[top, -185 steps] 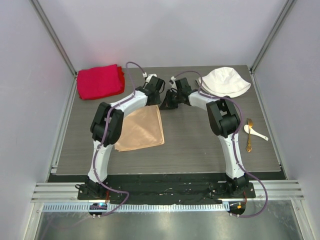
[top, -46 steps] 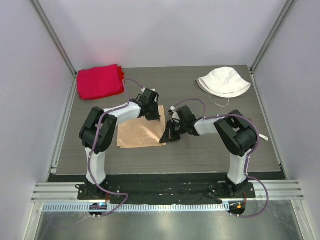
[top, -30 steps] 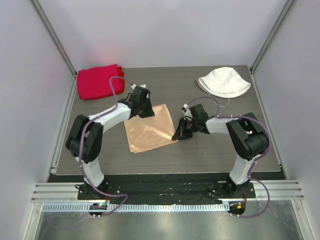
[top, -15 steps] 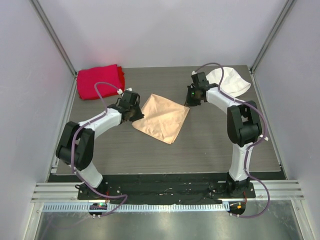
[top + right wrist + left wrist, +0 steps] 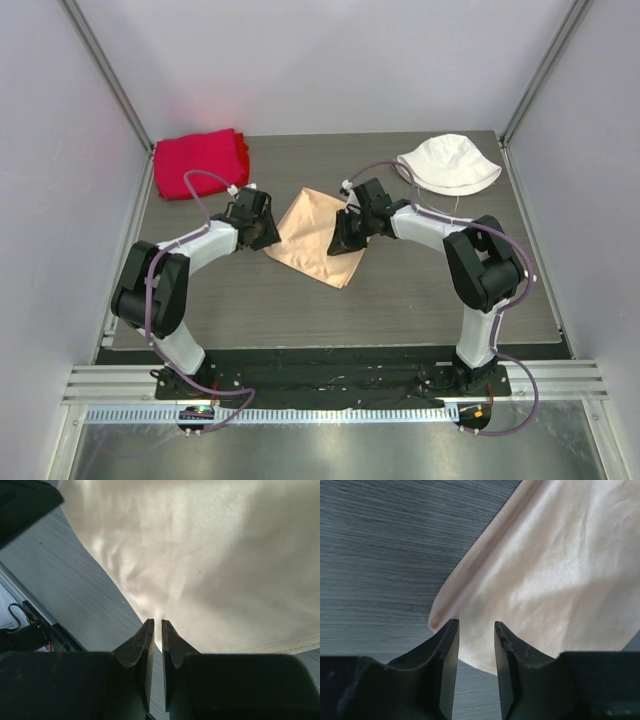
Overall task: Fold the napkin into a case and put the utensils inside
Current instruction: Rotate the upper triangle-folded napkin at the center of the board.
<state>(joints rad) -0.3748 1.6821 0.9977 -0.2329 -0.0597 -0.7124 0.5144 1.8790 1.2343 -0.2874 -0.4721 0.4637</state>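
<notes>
Left wrist cam: the napkin (image 5: 555, 570) runs off the top and right edges, and its near edge dips behind the left gripper (image 5: 474, 627). The right gripper (image 5: 154, 623) fingers almost meet, can't tell if cloth's pinched between them.

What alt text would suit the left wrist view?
The left gripper, its two black fingers parted, frames a corner of the shiny peach satin napkin. The cloth, its left edge rolled over, spreads up and right across the grey wood-grain table.

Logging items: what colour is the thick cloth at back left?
The thick cloth is bright red; top external view shows it best.
</notes>
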